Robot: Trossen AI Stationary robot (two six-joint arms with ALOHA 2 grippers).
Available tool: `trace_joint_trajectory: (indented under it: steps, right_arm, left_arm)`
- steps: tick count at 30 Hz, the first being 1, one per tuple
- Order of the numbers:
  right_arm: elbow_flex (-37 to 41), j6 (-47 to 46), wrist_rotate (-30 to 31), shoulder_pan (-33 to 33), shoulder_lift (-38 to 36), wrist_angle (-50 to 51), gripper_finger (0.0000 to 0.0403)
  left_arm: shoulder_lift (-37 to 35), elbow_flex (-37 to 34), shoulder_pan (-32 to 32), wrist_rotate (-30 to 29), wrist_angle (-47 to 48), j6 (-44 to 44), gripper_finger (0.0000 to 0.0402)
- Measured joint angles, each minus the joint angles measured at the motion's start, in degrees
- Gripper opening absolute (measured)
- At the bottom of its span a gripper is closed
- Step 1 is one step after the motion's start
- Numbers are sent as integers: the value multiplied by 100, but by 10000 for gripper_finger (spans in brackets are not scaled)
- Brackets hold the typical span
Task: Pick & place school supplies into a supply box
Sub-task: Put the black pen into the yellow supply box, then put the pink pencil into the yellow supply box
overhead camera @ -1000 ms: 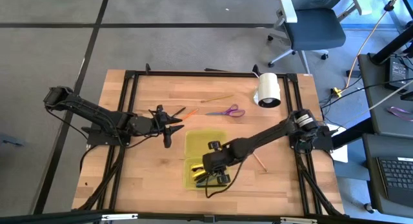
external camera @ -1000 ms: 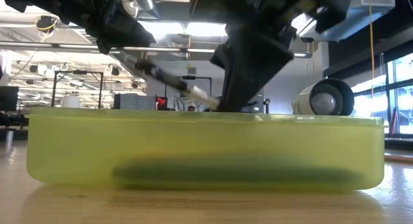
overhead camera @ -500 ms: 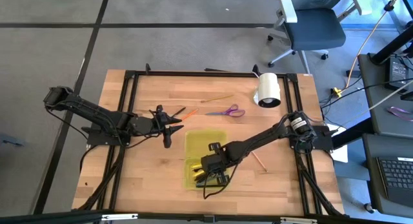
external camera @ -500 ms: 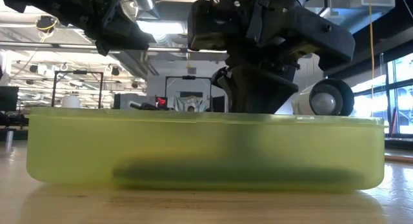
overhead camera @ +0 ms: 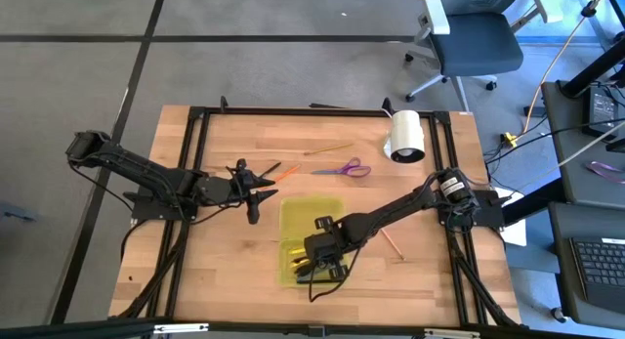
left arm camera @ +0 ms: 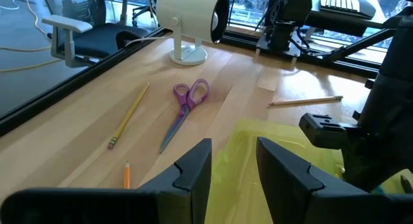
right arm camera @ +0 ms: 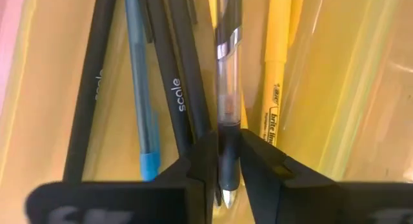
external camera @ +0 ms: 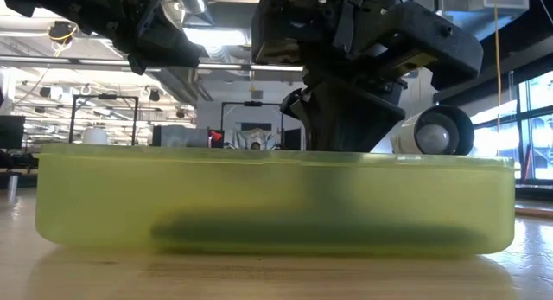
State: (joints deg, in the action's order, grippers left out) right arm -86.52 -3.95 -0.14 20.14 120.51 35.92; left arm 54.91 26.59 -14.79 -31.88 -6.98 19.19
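**Pen going into the supply box**

Wooden tabletop (overhead camera: 225,251) under an open-plan workroom, with an office chair on the grey floor beyond it. On the tabletop lies the yellow-green supply box (overhead camera: 312,214), open. The right hand (overhead camera: 317,271) is lowered into the near half of the box. In the right wrist view its two fingers (right arm camera: 261,161) sit close on either side of a clear-barrelled pen (right arm camera: 227,88), whose tip pokes out between them; whether they grip it or have just eased off cannot be told. That pen lies among supplies already in the box: black pens, a blue pen (right arm camera: 143,108) and a yellow highlighter (right arm camera: 276,75).

The left hand (overhead camera: 256,194) waits just beside the box's left edge, over bare wood, its fingers parted a little and holding nothing.

Outside the box there remain the purple-handled scissors (overhead camera: 344,168), a yellow pencil (overhead camera: 327,149), an orange pencil (overhead camera: 284,171) and a wood-coloured pencil (overhead camera: 392,244) on the right of the box. A white lamp (overhead camera: 407,136) stands at the far right.

The step in hand looks like setting the pen down. Next the right hand would need to spread fully, rise clear of the box wall without dragging any pen out, and go for one of the remaining items, perhaps the nearby wood-coloured pencil.
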Motion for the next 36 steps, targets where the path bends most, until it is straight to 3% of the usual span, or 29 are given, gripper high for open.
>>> trace_joint_trajectory:
  steps: [8,16,19,26,36]
  right_arm:
    - [0,-187,0,2,-14,30,111]
    - [27,-2246,-112,32,-876,855,115]
    - [226,-2762,103,140,-1342,1054,115]
    - [1615,-4678,163,409,-2569,1163,115]
    - [3710,-8075,-301,1326,-3878,1057,115]
  left_arm:
    - [0,0,0,0,0,1,116]
    - [1,0,0,-2,7,8,116]
    - [0,0,0,-3,10,3,116]
    - [0,0,0,-7,34,2,116]
    - [-1,0,0,-8,37,-195,116]
